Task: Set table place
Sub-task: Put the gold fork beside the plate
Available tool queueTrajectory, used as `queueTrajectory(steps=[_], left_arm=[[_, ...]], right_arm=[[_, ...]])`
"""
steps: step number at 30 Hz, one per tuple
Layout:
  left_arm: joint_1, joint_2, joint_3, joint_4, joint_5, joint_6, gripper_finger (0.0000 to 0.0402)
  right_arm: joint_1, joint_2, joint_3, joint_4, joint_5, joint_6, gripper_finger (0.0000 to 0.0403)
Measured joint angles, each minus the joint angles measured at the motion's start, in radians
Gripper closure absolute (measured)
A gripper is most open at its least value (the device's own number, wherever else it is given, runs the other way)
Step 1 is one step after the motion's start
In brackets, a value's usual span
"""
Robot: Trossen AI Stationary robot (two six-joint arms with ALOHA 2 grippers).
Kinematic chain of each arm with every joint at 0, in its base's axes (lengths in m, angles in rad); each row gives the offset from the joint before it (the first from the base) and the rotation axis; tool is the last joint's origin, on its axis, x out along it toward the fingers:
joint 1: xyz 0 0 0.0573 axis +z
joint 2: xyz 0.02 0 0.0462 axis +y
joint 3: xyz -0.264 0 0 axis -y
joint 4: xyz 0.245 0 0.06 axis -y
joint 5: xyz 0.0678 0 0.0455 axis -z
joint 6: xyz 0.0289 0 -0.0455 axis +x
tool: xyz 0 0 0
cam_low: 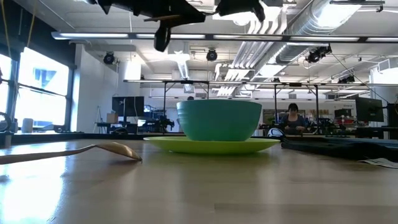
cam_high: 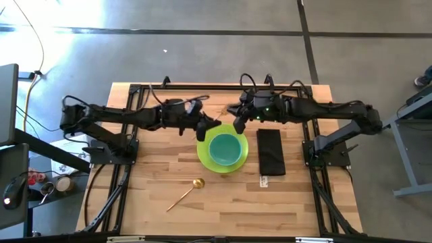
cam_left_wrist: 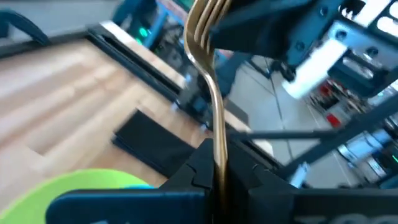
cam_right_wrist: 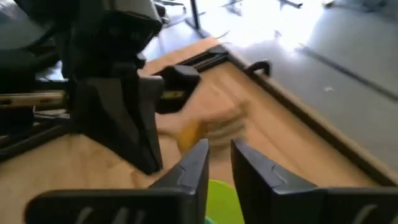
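Note:
My left gripper (cam_high: 204, 125) is above the far left rim of a lime-green plate (cam_high: 202, 156) and is shut on a gold fork (cam_left_wrist: 214, 93). The plate lies flat on the table (cam_high: 155, 155) and carries a teal bowl (cam_high: 224, 149). The fork's tines (cam_left_wrist: 205, 18) reach toward my right gripper (cam_high: 236, 121), which hovers just beyond the plate's far rim. In the right wrist view my right gripper (cam_right_wrist: 219, 163) has a narrow gap with nothing between its fingers. Whether the tines touch it I cannot tell. My left gripper pinches the fork's handle (cam_left_wrist: 219, 158) between its two fingers. The fork sticks out past the fingertips, tines away from the gripper. It is lifted clear of the table, above the plate's far edge.
A black folded napkin (cam_high: 271, 152) lies flat to the right of the plate, with a small white tag (cam_high: 264, 181) at its near end. A gold spoon (cam_high: 185, 192) lies on the wood toward the near left. Black rails (cam_high: 128, 169) run along both sides of the table.

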Motion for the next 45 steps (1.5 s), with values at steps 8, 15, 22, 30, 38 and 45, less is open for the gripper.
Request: queueTrajectory(steps=[8,15,22,30,38,45], left_arm=[[-0.001,-0.072,0.001,-0.08,-0.046,0.039,0.0401],[-0.043,-0.07,-0.026,-0.128,-0.079,0.017,0.0401],[-0.128,-0.187,-0.316,0.082,-0.31,-0.228,0.0401],[-0.37,-0.257,-0.639,0.264,-0.823,-0.602,0.0401],[-0.52,-0.112,-0.643,0.164,-1.088,-0.906,0.0402],[-0.518,0.032,-0.586,0.16,-1.023,-0.955,0.0402]], right_arm=[[-0.013,0.002,0.149,-0.076,0.055,-0.092,0.0298],[0.001,0.009,0.126,-0.175,0.054,-0.02,0.0297],[0.025,0.009,0.12,-0.229,0.056,0.0,0.0297],[0.029,0.008,0.12,-0.238,0.056,-0.015,0.0297],[0.028,0.008,0.12,-0.237,0.056,-0.025,0.0297],[0.028,0.008,0.12,-0.244,0.048,-0.025,0.0297]])
